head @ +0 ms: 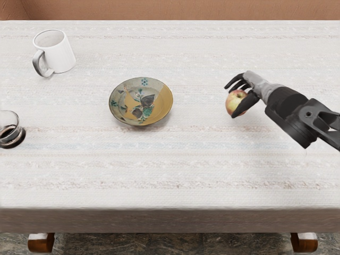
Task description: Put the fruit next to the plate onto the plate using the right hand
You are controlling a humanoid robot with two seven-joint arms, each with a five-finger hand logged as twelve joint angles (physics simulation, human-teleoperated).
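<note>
A red-yellow apple (234,101) sits right of centre on the table, well to the right of the plate. My right hand (240,95) reaches in from the right edge and wraps the apple: the dark fingers (236,83) curl over its far side and the thumb crosses its near right side. The plate (166,99) is a shallow ochre and grey-green dish with a leaf pattern at the table's centre, and nothing lies on it. Whether the apple still rests on the cloth cannot be told. The left arm does not show.
A white mug (54,51) stands at the far left back. A glass with a dark drink (8,129) is cut off by the left edge. The pale cloth-covered table (175,170) runs across the whole view, its front edge near the bottom.
</note>
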